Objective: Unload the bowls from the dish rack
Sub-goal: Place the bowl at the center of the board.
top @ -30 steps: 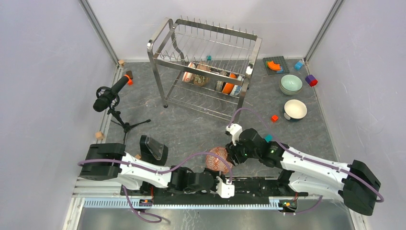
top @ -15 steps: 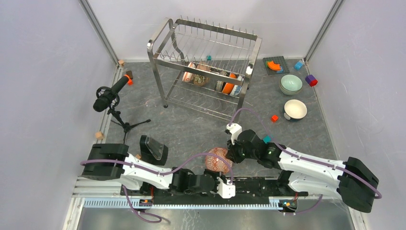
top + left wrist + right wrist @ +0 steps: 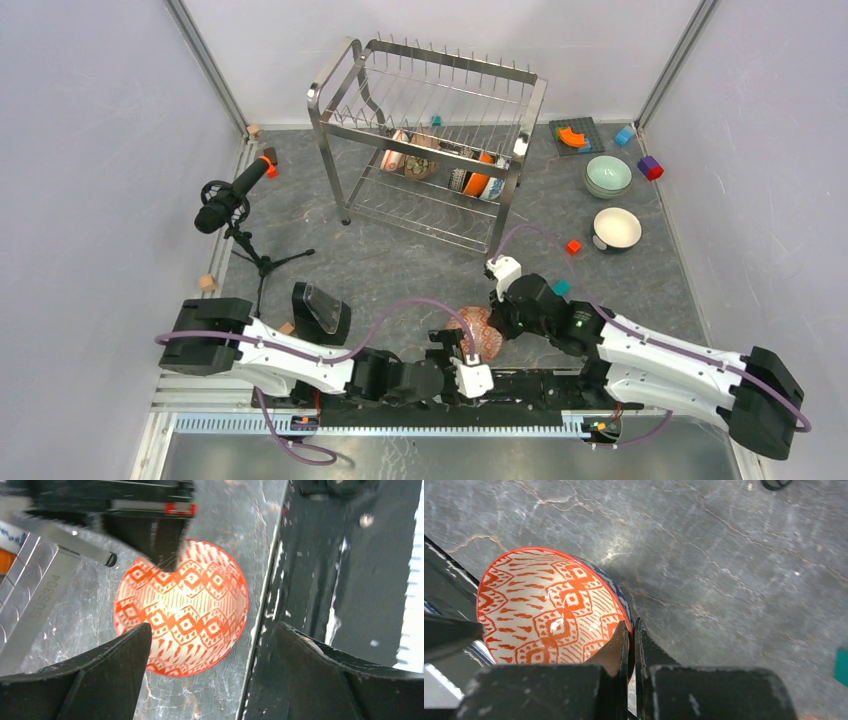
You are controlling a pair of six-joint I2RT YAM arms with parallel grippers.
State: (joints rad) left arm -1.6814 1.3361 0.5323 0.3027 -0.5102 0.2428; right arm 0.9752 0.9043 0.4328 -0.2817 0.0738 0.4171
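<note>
Seemingly passing red-patterned bowl [image 3: 549,615] from now wide-spread left fingers to right fingers [image 3: 616,647] clamped on its rim.

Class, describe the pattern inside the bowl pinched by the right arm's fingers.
The bowl shows orange-red diamonds and dashes on white, clearest in the left wrist view.

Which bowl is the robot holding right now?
The red-patterned bowl: the right pincer pinches its rim. The pale green bowl and cream bowl sit loose on the table, and the others stand in the dish rack.
</note>
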